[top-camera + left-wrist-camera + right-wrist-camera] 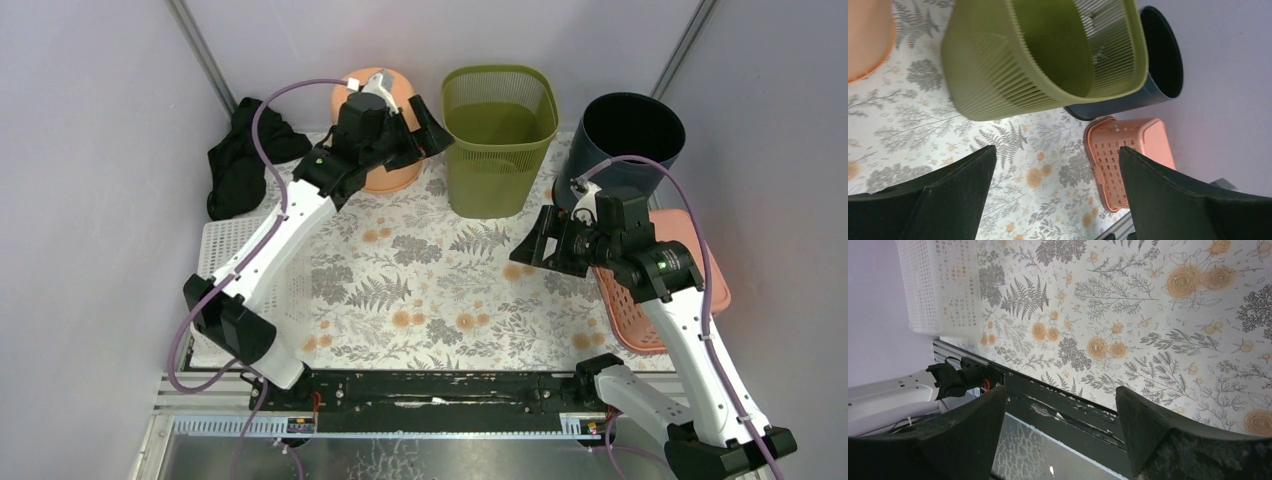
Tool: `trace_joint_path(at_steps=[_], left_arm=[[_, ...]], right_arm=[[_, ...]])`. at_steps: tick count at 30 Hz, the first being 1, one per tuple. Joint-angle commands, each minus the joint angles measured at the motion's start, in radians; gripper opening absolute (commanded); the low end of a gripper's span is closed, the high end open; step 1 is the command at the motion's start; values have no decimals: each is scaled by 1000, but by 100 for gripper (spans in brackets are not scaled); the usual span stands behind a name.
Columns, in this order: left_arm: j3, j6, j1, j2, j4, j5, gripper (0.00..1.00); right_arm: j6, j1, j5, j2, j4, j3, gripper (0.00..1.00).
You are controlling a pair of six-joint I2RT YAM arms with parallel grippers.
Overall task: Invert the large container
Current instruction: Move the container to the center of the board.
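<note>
Top external: left gripper, jaws apart, half-hides the orange bucket at eleven o'clock. Right gripper gapes, empty.

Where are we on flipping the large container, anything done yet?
Done: nothing; the green bin and the dark bin both stand mouth up. In hand: the left gripper hangs open beside the green bin, holding nothing; the right gripper is open and empty over the floral mat. Left: grip the bin, invert it, set it down.
</note>
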Motion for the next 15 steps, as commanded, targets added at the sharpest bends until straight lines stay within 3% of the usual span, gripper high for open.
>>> trace_joint_path(at_steps=[1, 15], left_arm=[[81, -28, -48, 62, -50, -52, 100], [178, -110, -87, 222, -39, -297, 100]], right_arm=[[-29, 4, -51, -9, -30, 49, 86], [-30, 5, -72, -52, -51, 60, 86]])
